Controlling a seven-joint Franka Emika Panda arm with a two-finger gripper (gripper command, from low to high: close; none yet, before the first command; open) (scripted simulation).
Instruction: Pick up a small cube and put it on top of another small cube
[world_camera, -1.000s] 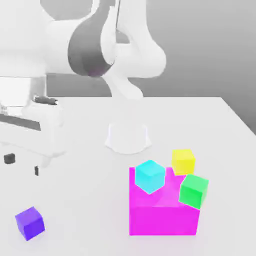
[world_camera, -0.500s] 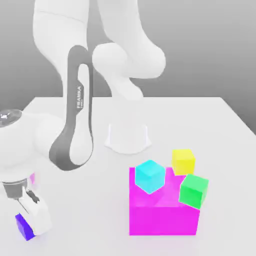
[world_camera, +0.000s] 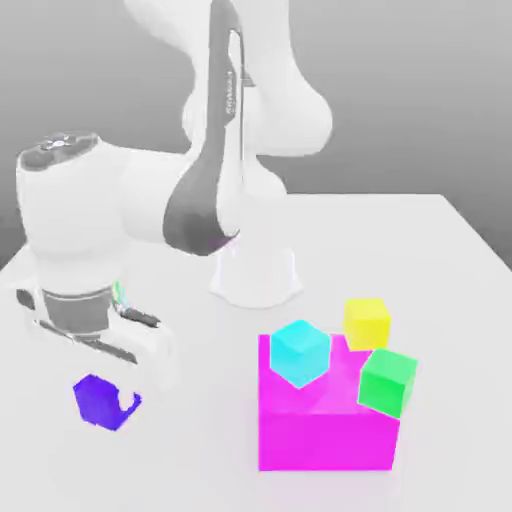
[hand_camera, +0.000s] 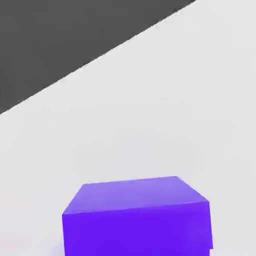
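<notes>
Pickup stage, by the look of it: the small plain violet-purple cube (world_camera: 99, 401) sits under the two-finger gripper (world_camera: 122, 398) at the exterior view's left, seemingly lifted off the white table (world_camera: 450, 260) and pinched between the fingers. Placement remains: the small plain yellow cube (world_camera: 366, 322) stands bare-topped behind the large magenta block (world_camera: 325, 435).

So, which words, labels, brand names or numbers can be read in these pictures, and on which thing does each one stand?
Light lettering runs along the robot arm link in the exterior view; it is too blurred to read.
The violet-purple cube, yellow cube, cyan cube, green cube and magenta block carry no text.
</notes>
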